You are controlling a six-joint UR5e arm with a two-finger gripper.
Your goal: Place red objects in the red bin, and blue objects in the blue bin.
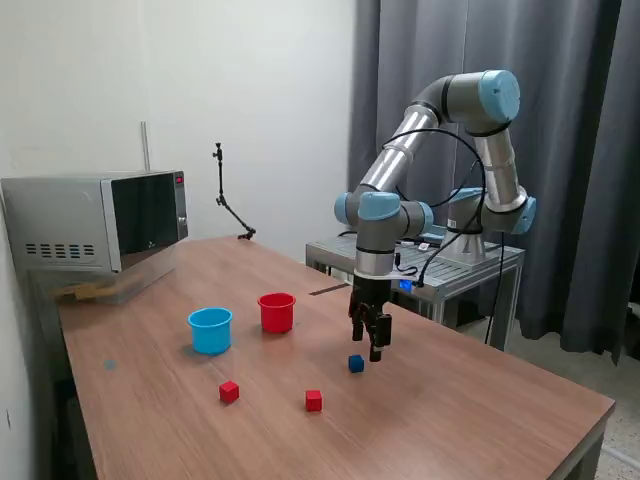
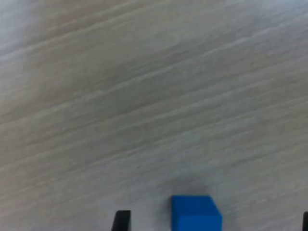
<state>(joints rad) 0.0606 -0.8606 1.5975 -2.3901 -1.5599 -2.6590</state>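
Hovering just above the wooden table (image 1: 480, 400), the claw (image 1: 376, 345) points straight down with nothing between its fingers; the wrist view shows its fingertips (image 2: 121, 221) set wide apart. Just beside and below it lies a blue cube (image 1: 356, 363), which the wrist view places between the tips but nearer one of them. Only this one blue cube is visible. Farther out from the claw sit two red cubes (image 1: 314, 400) (image 1: 229, 391), well apart from each other. Beyond them stand the red cup (image 1: 277, 312) and the light blue cup (image 1: 210, 330), near one another. My worry: the cube being off-centre, a descending finger might nudge or tip it. Only the exterior view shows cups and red cubes; both views show the finger spacing
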